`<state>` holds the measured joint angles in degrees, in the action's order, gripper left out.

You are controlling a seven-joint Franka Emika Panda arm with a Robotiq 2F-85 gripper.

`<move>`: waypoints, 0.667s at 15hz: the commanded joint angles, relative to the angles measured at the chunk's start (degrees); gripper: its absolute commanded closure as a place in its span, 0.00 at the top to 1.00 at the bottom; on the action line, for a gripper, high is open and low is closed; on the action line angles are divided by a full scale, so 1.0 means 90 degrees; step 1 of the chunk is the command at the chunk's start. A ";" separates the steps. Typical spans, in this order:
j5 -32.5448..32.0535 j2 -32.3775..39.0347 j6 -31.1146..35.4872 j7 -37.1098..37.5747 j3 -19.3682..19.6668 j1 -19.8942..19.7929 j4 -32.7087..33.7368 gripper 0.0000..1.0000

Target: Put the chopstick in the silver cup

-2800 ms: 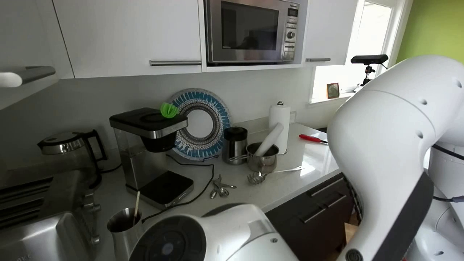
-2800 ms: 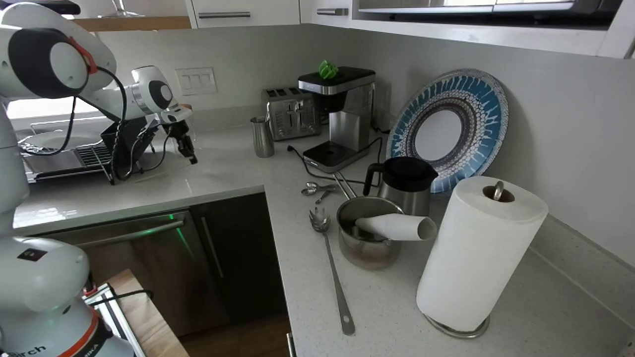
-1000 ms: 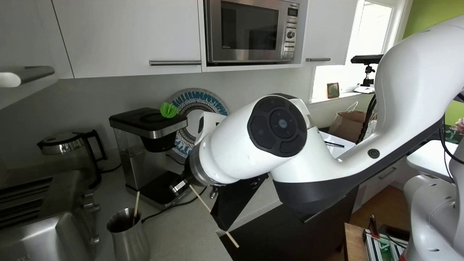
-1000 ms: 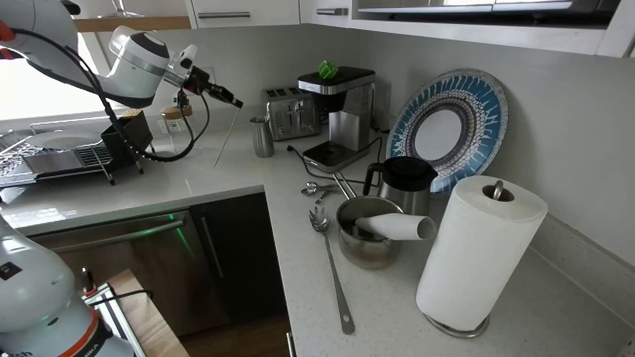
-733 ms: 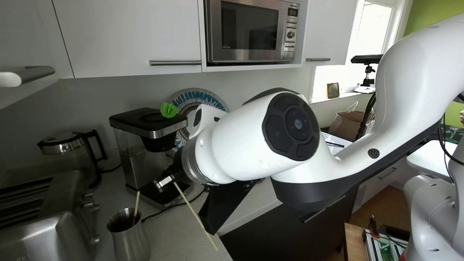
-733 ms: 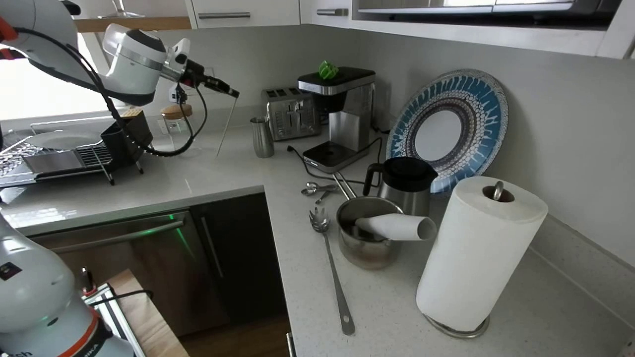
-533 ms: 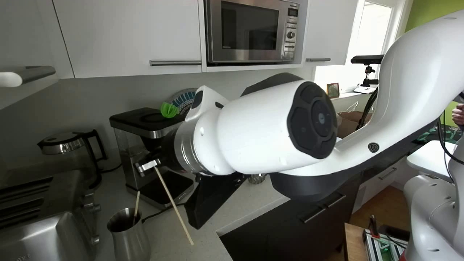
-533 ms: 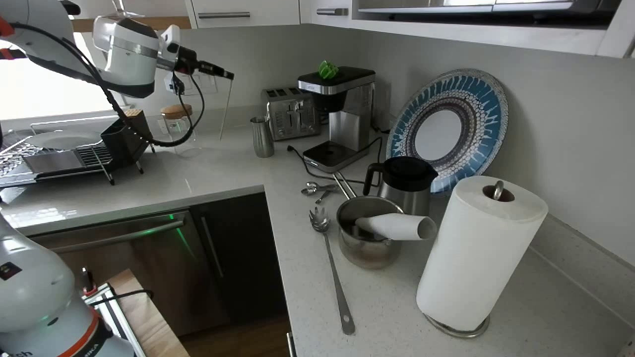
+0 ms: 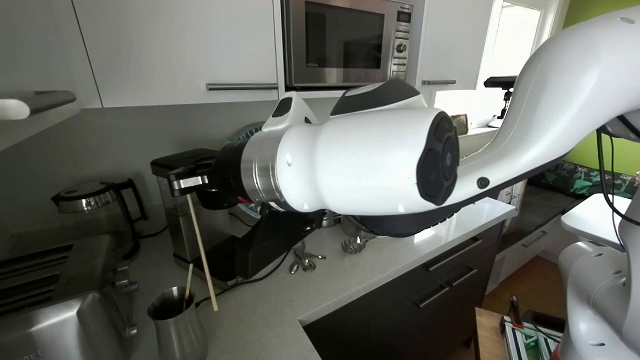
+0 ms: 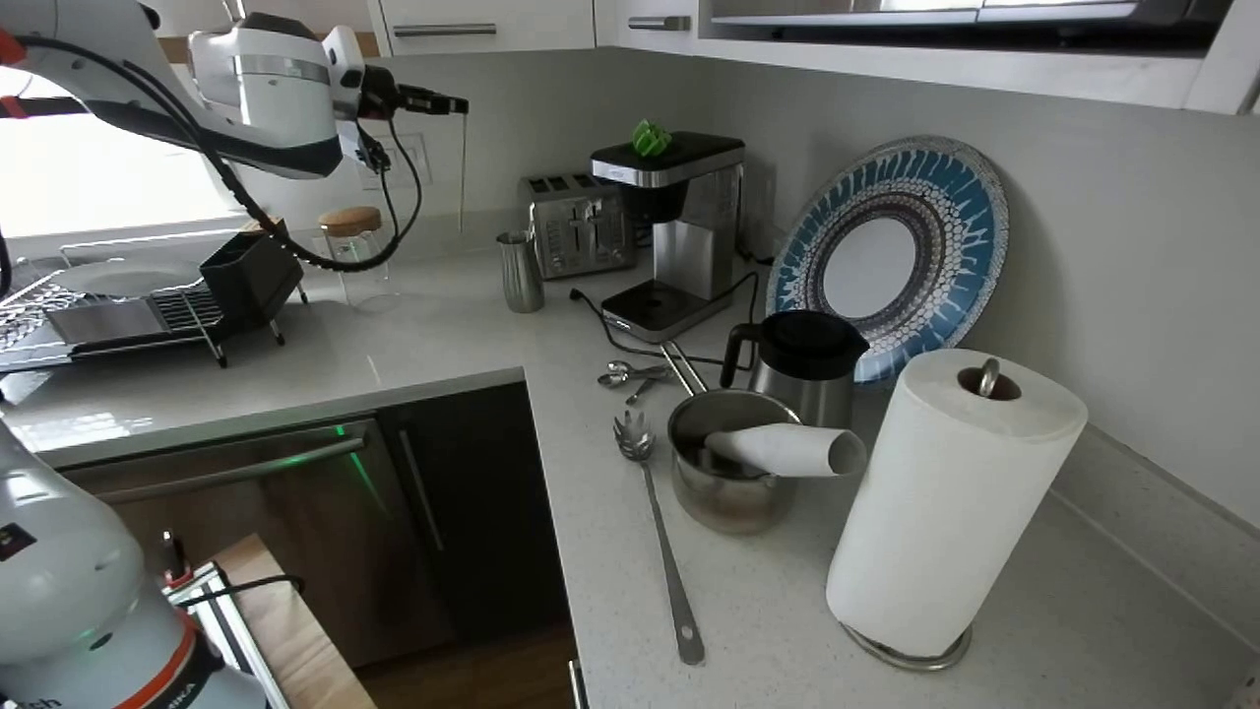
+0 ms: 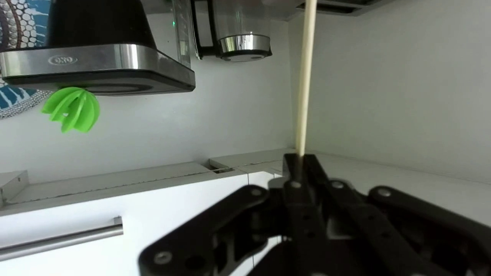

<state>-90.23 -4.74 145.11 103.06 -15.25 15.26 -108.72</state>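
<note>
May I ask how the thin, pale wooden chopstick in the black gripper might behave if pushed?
The chopstick is probably stiff: it shows no clear bend. Being slim, it looks light. Pinched near one end by the gripper, it might swivel.

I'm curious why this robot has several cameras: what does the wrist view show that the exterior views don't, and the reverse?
Only the wrist view: readable OXO lettering on the coffee maker. Only the exterior views, both of them: the silver cup, small spoons and a long pronged spoon. Shared: the chopstick held in the gripper, the coffee maker and the patterned plate.
</note>
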 commanded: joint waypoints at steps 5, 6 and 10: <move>-0.2525 0.0267 0.0023 0.2449 -0.0032 -0.0014 0.0409 0.02; -0.2659 0.0316 -0.0025 0.2604 -0.0023 -0.0014 0.0387 0.02; -0.3063 0.0503 -0.0156 0.3011 0.0046 -0.0018 0.0331 0.02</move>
<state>-114.15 -1.54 144.87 126.12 -15.00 15.26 -105.64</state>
